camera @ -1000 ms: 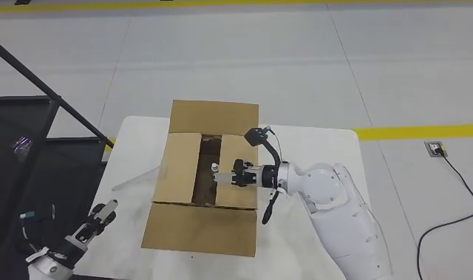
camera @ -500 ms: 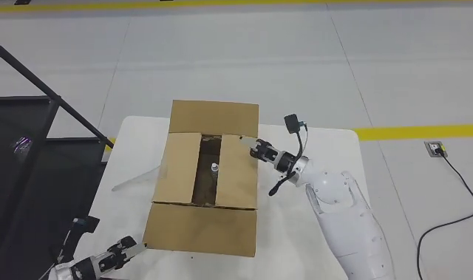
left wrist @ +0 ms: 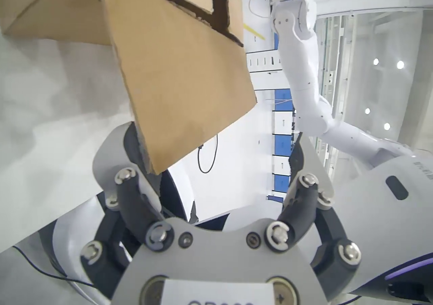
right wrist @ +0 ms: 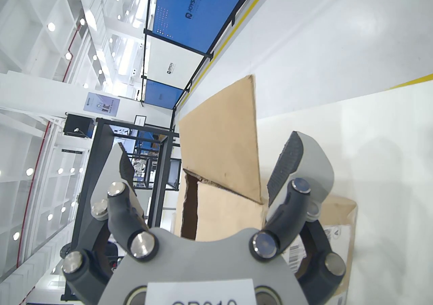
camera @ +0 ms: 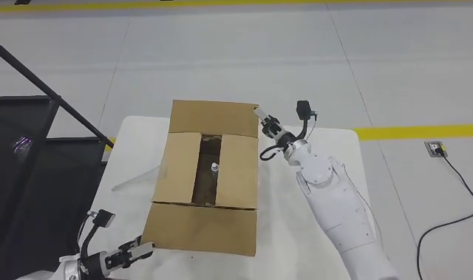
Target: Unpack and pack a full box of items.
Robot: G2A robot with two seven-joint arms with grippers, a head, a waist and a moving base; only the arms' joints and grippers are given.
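Top view: one cardboard box (camera: 205,184) sits at the middle of the white counter (camera: 137,140), its two side flaps nearly shut. One small white bottle (camera: 215,167) shows through the slot between them, with the right gripper (camera: 266,121) at the box's far right corner and the left gripper (camera: 139,249) at its near left corner. Left wrist view: the left gripper's two fingers (left wrist: 304,157) are spread wide, and a corner of a box flap (left wrist: 176,76) lies against one of them. Right wrist view: the right gripper's two fingers (right wrist: 304,157) are also spread wide, holding nothing, with an upright flap of the box just beyond them.
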